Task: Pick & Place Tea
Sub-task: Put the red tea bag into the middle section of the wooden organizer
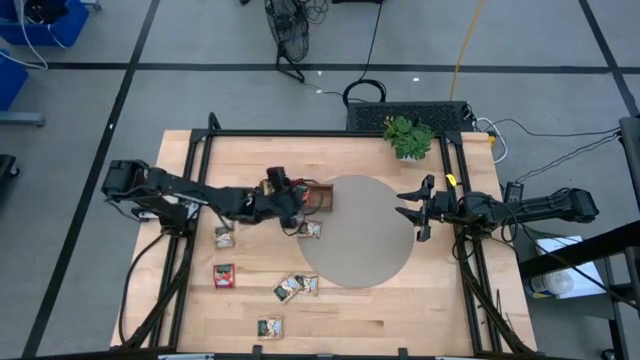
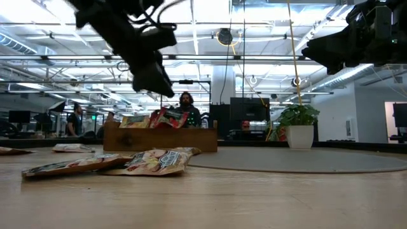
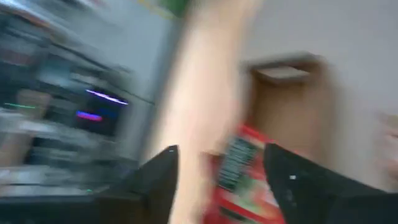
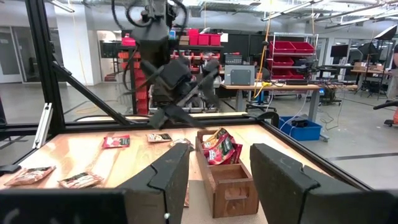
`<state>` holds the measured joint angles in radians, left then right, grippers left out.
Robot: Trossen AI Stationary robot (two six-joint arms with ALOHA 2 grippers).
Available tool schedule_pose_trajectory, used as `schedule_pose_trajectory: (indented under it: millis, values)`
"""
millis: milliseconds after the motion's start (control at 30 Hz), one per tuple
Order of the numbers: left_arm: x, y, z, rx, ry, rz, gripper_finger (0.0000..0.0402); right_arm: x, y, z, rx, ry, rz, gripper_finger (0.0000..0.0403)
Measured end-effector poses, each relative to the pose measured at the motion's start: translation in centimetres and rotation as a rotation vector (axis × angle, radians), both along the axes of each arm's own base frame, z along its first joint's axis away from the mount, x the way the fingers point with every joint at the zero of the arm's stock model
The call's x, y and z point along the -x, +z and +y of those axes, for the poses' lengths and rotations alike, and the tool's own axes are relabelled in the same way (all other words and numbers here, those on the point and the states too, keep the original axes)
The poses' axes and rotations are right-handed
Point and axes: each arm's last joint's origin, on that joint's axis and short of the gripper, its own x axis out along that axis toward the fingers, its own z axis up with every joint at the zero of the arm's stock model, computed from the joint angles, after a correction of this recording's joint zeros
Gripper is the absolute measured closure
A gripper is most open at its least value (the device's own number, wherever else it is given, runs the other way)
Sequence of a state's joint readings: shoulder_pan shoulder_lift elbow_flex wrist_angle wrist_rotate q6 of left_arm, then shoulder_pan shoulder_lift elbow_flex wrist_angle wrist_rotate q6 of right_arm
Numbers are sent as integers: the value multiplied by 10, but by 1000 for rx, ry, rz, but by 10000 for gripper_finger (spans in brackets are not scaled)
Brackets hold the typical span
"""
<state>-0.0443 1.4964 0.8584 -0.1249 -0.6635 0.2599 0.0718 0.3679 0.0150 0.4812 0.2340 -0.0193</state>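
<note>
Left gripper (image 1: 293, 212) hangs above the table right by the small brown wooden box tray (image 1: 318, 198). In its wrist view a red paper tea sachet (image 3: 244, 177) sits between its parted fingers (image 3: 292, 180); can't tell whether they're actually pinching it. More flat sachets lie on the table (image 1: 350, 310) toward the near edge, and the left arm is way closer than the spread-open right gripper (image 1: 413, 208) parked over the round grey mat (image 1: 365, 240).

Left wrist view blurred; red sachet (image 3: 239, 177) print unreadable.
</note>
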Motion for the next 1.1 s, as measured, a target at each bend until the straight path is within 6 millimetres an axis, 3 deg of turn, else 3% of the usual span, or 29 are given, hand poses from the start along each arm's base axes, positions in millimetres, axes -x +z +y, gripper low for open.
schedule_pose_trajectory:
  millis: [67, 167, 233, 500, 800, 967, 1100]
  values:
    - [-7, 7, 3, 142, -23, 66, 235, 0, 0, 0, 0, 0, 0, 248]
    - [-16, 11, 11, 212, -36, 182, 355, 0, 0, 0, 0, 0, 0, 248]
    - [-21, 10, 17, 226, -62, 252, 384, 0, 0, 0, 0, 0, 1, 248]
    - [-42, -14, 35, 296, -107, 352, 398, 0, 1, 0, 0, 0, -6, 248]
    - [-46, -37, 45, 330, -50, 409, 400, 0, 0, 0, 0, 0, -5, 248]
    - [-46, -37, 47, 316, -31, 403, 400, 0, 1, 0, 0, 0, -6, 248]
    - [-42, -18, 45, 232, -3, 346, 400, 0, 1, 0, 0, 0, -6, 248]
